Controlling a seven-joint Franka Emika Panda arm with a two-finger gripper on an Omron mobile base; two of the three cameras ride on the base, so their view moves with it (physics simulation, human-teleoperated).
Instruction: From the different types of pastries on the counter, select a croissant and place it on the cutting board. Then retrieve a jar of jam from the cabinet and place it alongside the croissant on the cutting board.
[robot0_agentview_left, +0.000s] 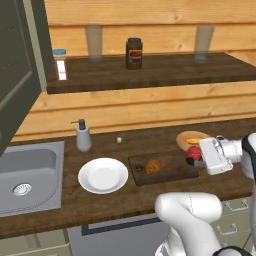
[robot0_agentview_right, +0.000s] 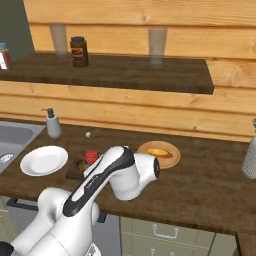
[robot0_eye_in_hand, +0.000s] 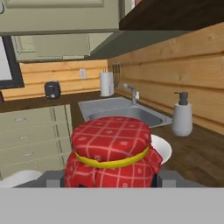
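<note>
dark wooden counter (robot0_agentview_left: 125, 197) is running under a plank wall. gripper (robot0_agentview_left: 196, 154) is clamping the jar of jam (robot0_eye_in_hand: 111, 153) at the right edge of the cutting board (robot0_agentview_left: 172, 170), the croissant (robot0_agentview_left: 154, 166) lying mid-board; white plate (robot0_agentview_left: 102, 175) just left.
</note>
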